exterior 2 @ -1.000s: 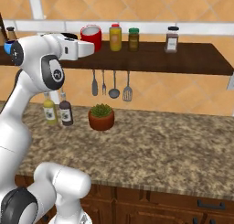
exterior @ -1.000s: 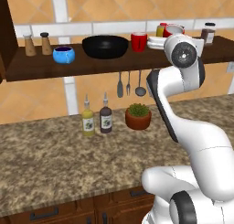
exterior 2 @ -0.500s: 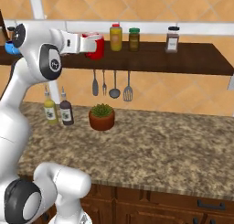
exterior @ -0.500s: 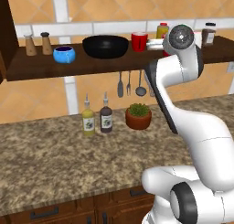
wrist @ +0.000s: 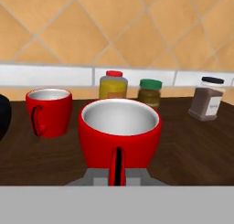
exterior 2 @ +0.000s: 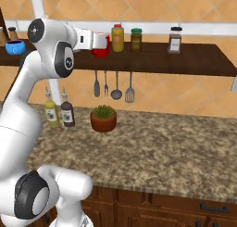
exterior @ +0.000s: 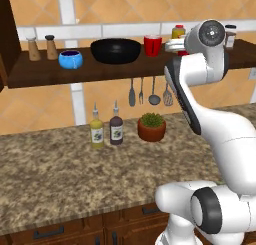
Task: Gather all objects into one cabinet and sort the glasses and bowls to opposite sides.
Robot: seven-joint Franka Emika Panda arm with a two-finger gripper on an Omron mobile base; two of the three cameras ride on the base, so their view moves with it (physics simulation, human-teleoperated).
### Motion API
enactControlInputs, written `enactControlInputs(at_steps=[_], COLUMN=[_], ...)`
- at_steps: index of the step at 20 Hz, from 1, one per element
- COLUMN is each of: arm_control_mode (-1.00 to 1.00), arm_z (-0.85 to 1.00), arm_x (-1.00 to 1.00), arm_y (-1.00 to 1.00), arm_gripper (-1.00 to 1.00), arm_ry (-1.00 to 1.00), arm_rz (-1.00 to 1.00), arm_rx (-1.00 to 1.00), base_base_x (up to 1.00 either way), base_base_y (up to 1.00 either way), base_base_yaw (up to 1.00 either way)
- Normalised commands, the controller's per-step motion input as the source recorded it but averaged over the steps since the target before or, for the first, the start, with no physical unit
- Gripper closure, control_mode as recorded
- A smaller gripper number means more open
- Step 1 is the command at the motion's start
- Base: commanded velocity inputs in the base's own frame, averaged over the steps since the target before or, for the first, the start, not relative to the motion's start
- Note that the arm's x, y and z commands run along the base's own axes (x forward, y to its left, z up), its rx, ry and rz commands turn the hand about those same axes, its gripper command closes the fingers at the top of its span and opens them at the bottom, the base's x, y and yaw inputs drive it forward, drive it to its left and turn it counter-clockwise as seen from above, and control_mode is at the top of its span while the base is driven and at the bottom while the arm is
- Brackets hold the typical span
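Red cup held over the shelf

A red cup (wrist: 119, 134) is clenched in the gripper (exterior 2: 95, 42) above the shelf (wrist: 192, 150); a second cup (wrist: 48, 111) stands at its 10 o'clock.

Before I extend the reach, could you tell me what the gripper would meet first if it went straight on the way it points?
The gripper, shut on a red cup, points at the tiled wall behind the shelf. The yellow jar and green-lidded jar look nearest that line, though depth is unclear.

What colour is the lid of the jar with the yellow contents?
Red. The jar with its red lid shows best in the hand view, behind the held cup.
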Motion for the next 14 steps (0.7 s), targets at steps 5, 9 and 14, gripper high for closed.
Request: enactControlInputs(at_steps=[5, 9, 14], arm_control_mode=[-1.0, -1.0, -1.0], arm_z=[0.0, -0.13, -0.09], arm_x=[0.01, 0.14, 0.4], arm_y=[0.0, 0.0, 0.0], arm_gripper=[1.0, 1.0, 1.0], arm_ry=[0.0, 0.0, 0.0], arm_rz=[0.0, 0.0, 0.0], arm_rx=[0.0, -0.01, 0.0], base_base_x=[0.0, 0.0, 0.0], base_base_y=[0.0, 0.0, 0.0], base_base_yaw=[0.0, 0.0, 0.0])
